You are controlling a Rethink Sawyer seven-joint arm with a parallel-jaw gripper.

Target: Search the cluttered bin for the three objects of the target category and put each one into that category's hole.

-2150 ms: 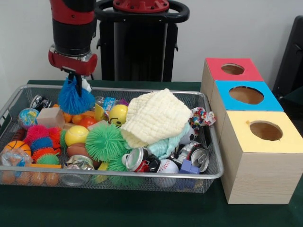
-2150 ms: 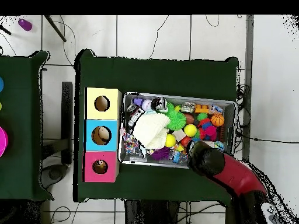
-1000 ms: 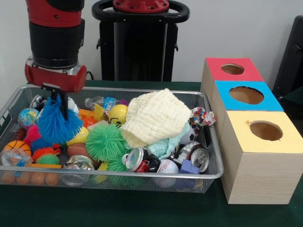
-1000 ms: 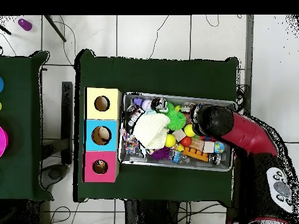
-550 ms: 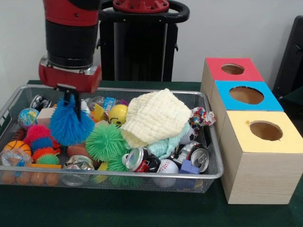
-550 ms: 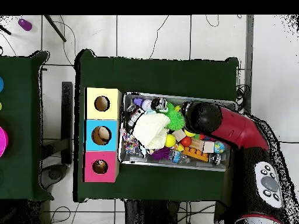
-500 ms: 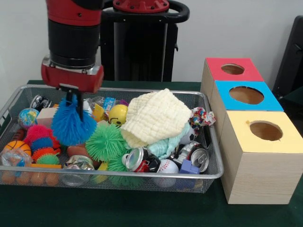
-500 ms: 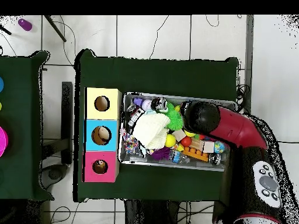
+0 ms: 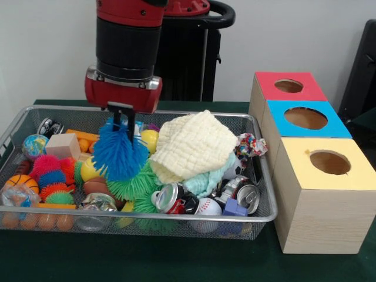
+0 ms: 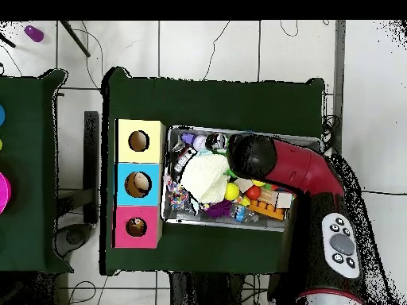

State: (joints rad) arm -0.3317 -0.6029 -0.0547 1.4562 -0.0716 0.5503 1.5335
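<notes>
Hand (image 9: 121,117) grasping blue spiky ball (image 9: 119,155), lifted above bin (image 9: 265,214) clutter, clear of rims.

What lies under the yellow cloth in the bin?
Under the yellow cloth, a pale teal cloth pokes out, above cans. Anything deeper is covered.

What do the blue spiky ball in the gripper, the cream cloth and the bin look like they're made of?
Blue spiky ball: probably soft rubber, given its dense, floppy matte strands. Cream cloth: woven fabric, likely cotton, with a waffle-like texture and soft folds. Bin: metal wire mesh with a shiny silver rim you can see through.
</notes>
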